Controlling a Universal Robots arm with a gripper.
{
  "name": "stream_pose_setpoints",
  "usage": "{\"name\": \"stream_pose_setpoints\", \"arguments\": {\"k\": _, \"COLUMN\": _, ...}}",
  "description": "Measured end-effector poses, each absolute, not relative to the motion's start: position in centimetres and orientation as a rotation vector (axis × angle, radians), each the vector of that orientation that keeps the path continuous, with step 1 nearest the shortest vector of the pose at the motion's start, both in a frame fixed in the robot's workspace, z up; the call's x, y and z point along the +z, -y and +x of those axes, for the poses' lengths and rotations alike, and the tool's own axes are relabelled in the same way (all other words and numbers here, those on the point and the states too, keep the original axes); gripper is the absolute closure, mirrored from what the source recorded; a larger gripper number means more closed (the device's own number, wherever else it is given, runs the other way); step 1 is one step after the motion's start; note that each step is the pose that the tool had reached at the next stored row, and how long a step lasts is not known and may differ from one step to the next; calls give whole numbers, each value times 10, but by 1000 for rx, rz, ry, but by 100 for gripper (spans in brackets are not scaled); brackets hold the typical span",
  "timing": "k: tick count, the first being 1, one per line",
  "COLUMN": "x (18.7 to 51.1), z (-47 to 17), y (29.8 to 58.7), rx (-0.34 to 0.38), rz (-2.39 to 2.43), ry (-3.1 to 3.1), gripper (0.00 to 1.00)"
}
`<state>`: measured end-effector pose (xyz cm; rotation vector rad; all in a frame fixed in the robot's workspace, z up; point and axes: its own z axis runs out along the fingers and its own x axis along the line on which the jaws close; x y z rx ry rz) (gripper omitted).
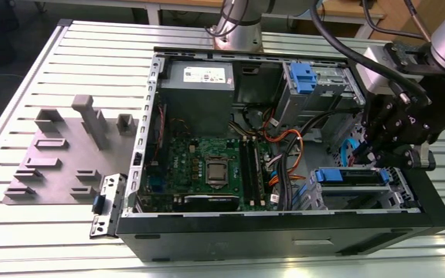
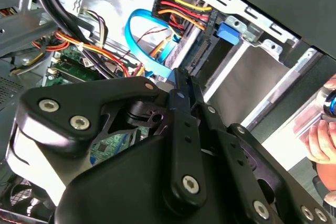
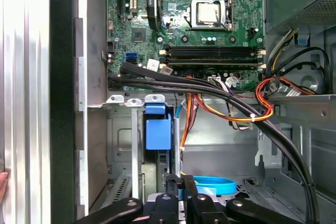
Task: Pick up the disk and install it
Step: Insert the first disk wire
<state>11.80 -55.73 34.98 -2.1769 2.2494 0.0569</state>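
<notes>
One disk [image 1: 352,175] we see seated in the lower drive cage of the open computer case [image 1: 284,231] on the bench [image 1: 21,231]. Our end effector [image 1: 377,156] hangs just above that cage, near the blue cable [image 2: 142,35]; we cannot tell whether it is clenched or released.

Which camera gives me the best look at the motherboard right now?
The first wrist view: it looks straight onto the motherboard, with the processor socket and memory slots plainly visible. The exterior view shows the board whole but at a slant inside the case. The second wrist view catches a green corner behind the gripper.
</notes>
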Motion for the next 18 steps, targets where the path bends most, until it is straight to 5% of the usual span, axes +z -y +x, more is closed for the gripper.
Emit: {"name": "stream_pose_setpoints", "arguments": {"k": 18, "x": 338, "z": 118, "y": 565, "rx": 58, "rz": -2176, "ry": -2249, "gripper": 84}}
